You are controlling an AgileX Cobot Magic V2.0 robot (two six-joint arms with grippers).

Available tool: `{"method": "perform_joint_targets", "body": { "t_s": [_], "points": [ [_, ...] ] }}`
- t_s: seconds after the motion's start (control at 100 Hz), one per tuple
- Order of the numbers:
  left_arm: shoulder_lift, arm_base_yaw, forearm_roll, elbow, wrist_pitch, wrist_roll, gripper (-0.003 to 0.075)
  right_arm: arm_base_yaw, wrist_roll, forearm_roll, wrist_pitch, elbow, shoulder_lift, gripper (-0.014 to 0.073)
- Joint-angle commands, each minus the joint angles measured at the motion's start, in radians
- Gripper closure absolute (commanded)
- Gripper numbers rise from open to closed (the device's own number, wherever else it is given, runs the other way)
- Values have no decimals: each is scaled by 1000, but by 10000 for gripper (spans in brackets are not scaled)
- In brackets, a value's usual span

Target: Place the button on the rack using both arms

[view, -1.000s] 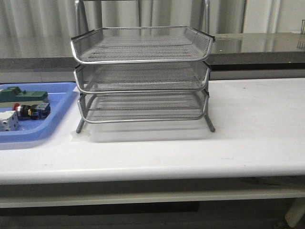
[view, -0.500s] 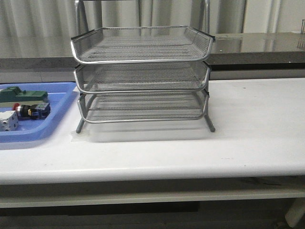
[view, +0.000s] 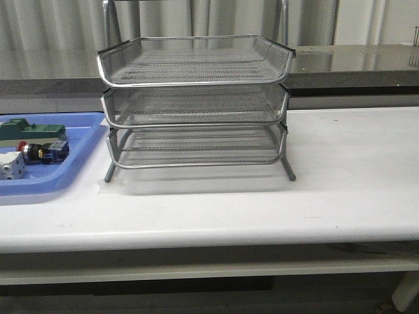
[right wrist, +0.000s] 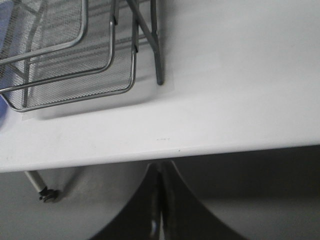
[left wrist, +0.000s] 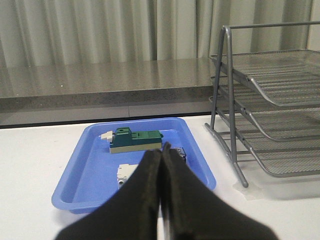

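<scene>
From the front camera I see the rack (view: 194, 104) standing on the white table (view: 340, 183), all three mesh tiers bare. To its left sits the blue tray (view: 78, 140), and in it the button (view: 40, 152) lies on its side, red cap pointing left, between the green block (view: 29, 129) behind it and the white block (view: 11, 166) in front. Neither arm shows in this view.

On the left wrist camera, the left gripper (left wrist: 161, 152) has its fingers pressed together with nothing between them. The tray (left wrist: 80, 180) lies just beyond the tips; the green block (left wrist: 135, 139) sits past them, the white block (left wrist: 125, 173) just off to one side. The button is mostly hidden behind the fingers. The rack (left wrist: 270, 110) stands off to the other side.

On the right wrist camera, the right gripper (right wrist: 159, 177) is also closed and empty, held off the near table edge (right wrist: 210, 145). The rack (right wrist: 75, 60) and its foot lie ahead of the tips, well apart.
</scene>
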Motion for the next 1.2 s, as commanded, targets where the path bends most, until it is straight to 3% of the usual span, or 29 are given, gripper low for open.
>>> {"method": "perform_joint_targets", "body": {
  "t_s": [0.0, 0.37, 0.57, 0.69, 0.83, 0.93, 1.19],
  "points": [
    [-33, -6, -8, 55, -74, -7, 741, 4, -9, 86, -29, -69, 86, 653],
    [-33, -6, -8, 55, -74, -7, 741, 6, -107, 293, -61, -115, 323, 653],
    [-33, -6, -8, 55, -74, -7, 741, 6, -111, 315, -101, -115, 357, 635],
    [-33, -6, -8, 55, -74, -7, 741, 6, -116, 323, -111, -115, 361, 545],
    [-33, -6, -8, 55, -74, -7, 741, 6, -116, 336, -116, -114, 361, 334],
    [-33, -6, -8, 55, -74, -7, 741, 6, -116, 347, -127, -114, 361, 230],
    [-33, -6, -8, 55, -74, -7, 741, 23, -148, 433, -196, -114, 371, 211]
  ]
}}
